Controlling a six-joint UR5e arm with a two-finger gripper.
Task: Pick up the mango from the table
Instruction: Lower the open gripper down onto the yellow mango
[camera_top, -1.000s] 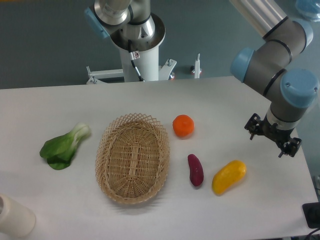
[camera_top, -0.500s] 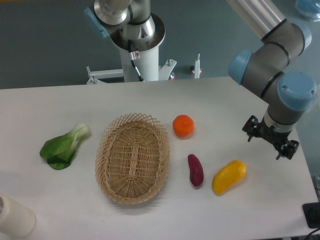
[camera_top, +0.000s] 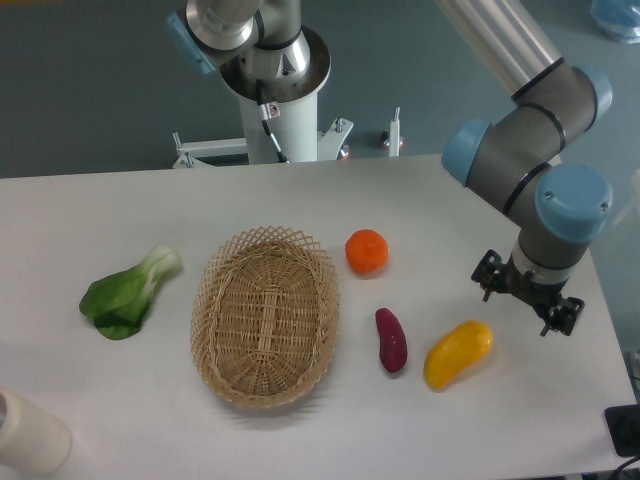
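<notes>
The mango (camera_top: 458, 353), a yellow-to-orange oval, lies on the white table (camera_top: 120, 410) at the front right. My gripper (camera_top: 525, 297) hangs just up and right of it, well above the tabletop and apart from the fruit. Its fingers point down, away from the camera, and are mostly hidden under the wrist. Nothing shows between them, and they stand wide open.
A round orange fruit (camera_top: 367, 251) and a dark purple-red vegetable (camera_top: 391, 340) lie left of the mango. A wicker basket (camera_top: 265, 315) sits mid-table, a green leafy vegetable (camera_top: 127, 293) far left, a white cylinder (camera_top: 30, 432) at the front-left corner. The table's right edge is near.
The arm has swung left and slightly down, bringing the gripper closer to the mango. The objects on the table have not moved.
</notes>
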